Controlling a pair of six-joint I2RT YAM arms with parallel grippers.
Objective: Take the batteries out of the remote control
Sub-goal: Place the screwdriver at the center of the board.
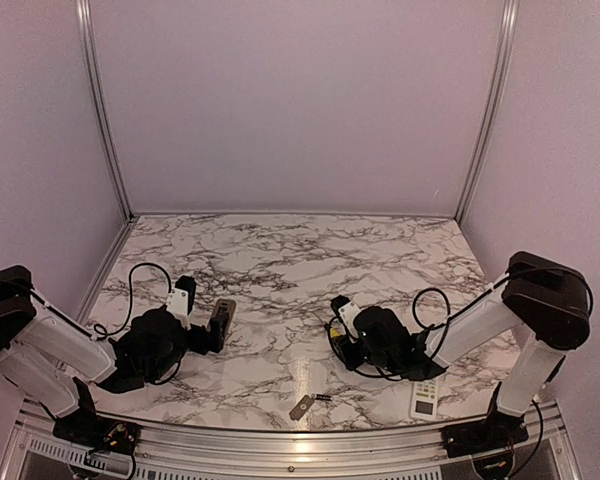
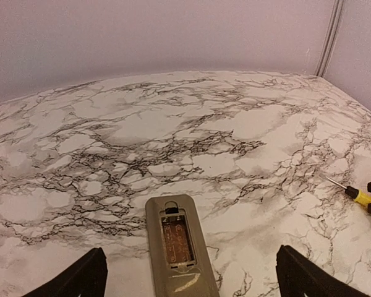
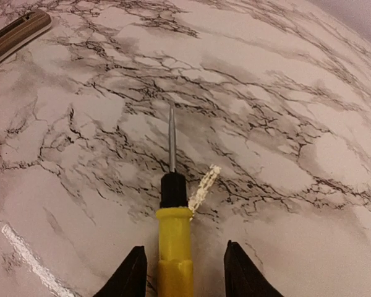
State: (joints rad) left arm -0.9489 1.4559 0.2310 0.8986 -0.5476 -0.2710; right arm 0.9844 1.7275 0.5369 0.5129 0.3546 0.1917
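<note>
Putting the screwdriver down looks like the step in hand, on the marble bench (image 1: 280,260). The left tool (image 2: 190,250) is open as wide as it goes and holds nothing; the grey remote (image 1: 223,315) lies back side up on the bench in the gap between its fingers, and neither finger touches it. The battery slot (image 2: 176,238) in the remote has no lid on and I see no batteries in it. The right tool (image 3: 184,247) is partly open; its fingers stand a little off each side of the yellow handle, so it grips nothing. The flat grey cover plate (image 1: 301,407) lies near the front edge, between the two arms; the screwdriver (image 3: 173,247) lies between the right fingers, tip pointing away. A thin dark stick just beside the cover plate looks like one battery (image 1: 322,398), but it is too small to be sure; I cannot find the others. I think the unloading is about done; next, the right tool should lift straight up so it does not knock the screwdriver.
</note>
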